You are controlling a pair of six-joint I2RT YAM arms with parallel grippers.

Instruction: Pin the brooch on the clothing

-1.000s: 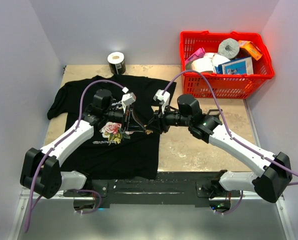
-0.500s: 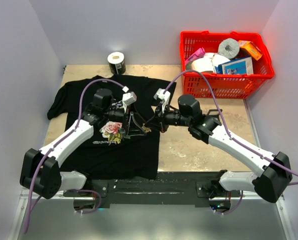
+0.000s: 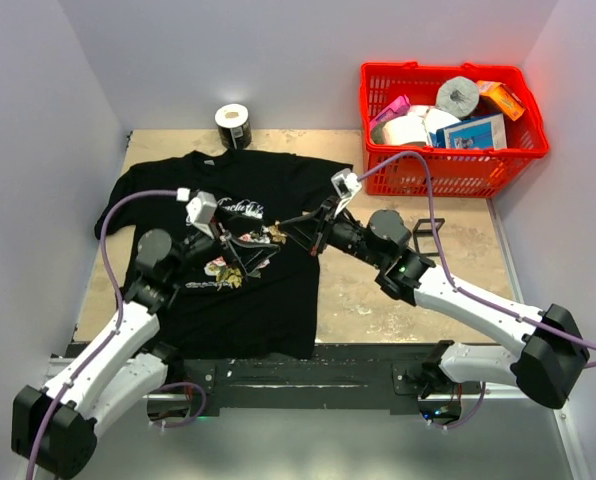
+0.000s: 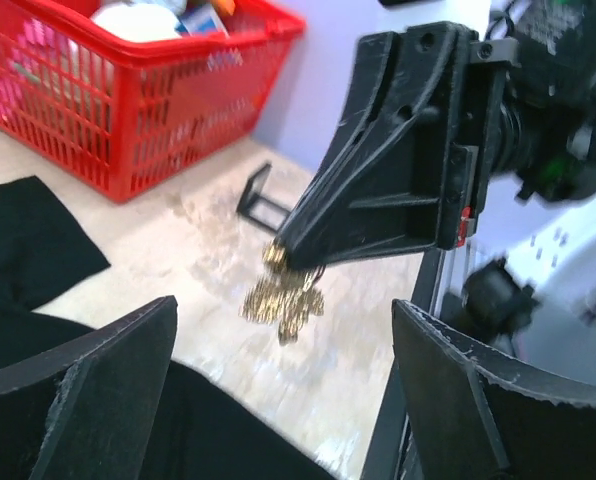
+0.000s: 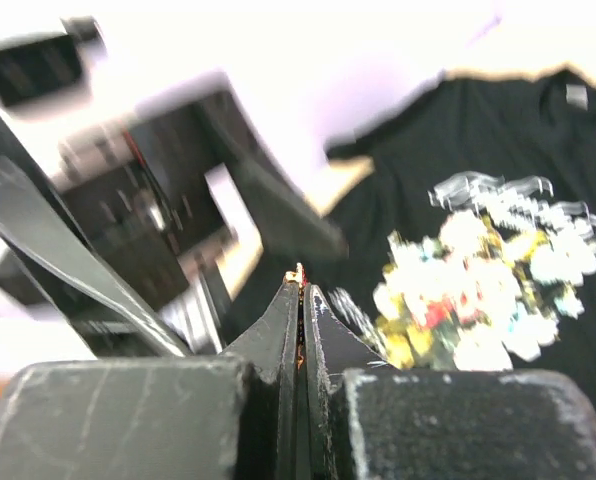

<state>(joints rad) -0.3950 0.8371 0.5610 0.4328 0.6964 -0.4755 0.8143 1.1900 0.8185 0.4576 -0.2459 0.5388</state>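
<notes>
The brooch [image 4: 283,298] dangles from the pinched-shut tips of the right tool [image 5: 300,285], held above the clothing [image 3: 268,305] beside its rose print, apparently ready for pinning. The left tool [image 3: 246,250] gapes wide and empty, probably to steady the fabric.

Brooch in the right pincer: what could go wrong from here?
The brooch dangles from the very tips of the shut right pincer; it could slip out.
The left pincer is wide open, holding no fabric, so the T-shirt may bunch under the pin.
The two pincers sit close together and could collide.
</notes>
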